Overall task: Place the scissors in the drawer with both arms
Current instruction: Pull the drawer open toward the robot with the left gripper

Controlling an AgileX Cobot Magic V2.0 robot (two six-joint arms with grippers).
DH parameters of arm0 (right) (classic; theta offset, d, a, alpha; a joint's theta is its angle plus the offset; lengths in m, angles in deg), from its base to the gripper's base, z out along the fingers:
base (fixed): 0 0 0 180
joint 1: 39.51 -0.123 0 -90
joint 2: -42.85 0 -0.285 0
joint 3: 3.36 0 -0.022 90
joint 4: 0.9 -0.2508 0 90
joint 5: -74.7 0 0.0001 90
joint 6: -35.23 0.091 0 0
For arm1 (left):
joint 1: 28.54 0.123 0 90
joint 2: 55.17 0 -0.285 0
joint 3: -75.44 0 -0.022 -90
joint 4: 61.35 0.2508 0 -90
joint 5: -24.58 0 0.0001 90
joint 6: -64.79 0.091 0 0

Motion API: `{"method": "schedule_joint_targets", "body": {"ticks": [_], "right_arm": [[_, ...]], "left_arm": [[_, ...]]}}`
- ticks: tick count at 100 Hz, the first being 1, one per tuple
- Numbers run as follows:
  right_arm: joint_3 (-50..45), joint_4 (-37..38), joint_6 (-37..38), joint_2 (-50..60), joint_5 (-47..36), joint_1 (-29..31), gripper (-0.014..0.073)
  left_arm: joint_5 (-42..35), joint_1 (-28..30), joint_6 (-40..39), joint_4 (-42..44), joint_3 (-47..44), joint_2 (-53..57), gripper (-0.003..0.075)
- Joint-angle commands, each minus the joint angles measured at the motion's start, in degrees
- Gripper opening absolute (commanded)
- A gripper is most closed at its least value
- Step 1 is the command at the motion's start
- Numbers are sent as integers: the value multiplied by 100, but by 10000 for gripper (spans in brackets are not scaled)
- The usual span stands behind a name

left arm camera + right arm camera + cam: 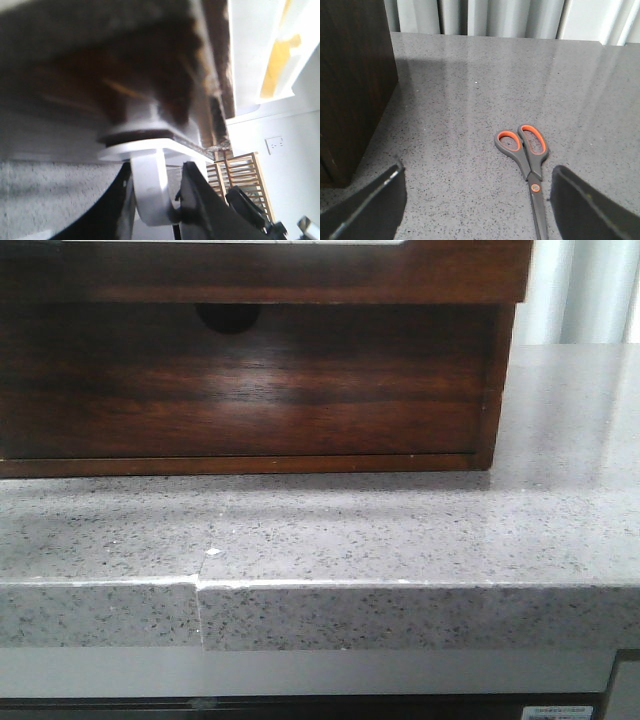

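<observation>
Lying untouched on the surface [485,90], the scissors [527,165] are framed by the right tool [477,200], spread apart; the drawer [300,270] is seemingly being worked by the left tool [165,200], its state unclear.

Glossy dark brown wood drawer [250,270] and the polished wooden front below it [240,390] are reflecting soft light, grain showing. A speckled grey stone-like countertop [400,530] is gleaming smoothly, chipped at one edge seam. Scissors [527,165] are showing matt grey plastic handles with orange lining. Black gripper fingers [585,210] are looking matt.
</observation>
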State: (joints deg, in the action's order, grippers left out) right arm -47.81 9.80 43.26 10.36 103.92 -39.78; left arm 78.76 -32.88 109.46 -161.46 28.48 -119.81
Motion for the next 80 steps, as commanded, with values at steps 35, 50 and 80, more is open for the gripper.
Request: {"method": "schedule_joint_targets", "body": {"ticks": [35,50,80], "right_arm": [[202,52,-58,-79,-412,44,534],[202,52,-58,-79,-412,44,534],[202,52,-58,-79,-412,44,534]], "left_arm": [[670,-30,753,-141,-767,1742,-20],[636,-30,671,-155,-784,1817,-20],[618,-30,671,-323,-784,1817,144]]}}
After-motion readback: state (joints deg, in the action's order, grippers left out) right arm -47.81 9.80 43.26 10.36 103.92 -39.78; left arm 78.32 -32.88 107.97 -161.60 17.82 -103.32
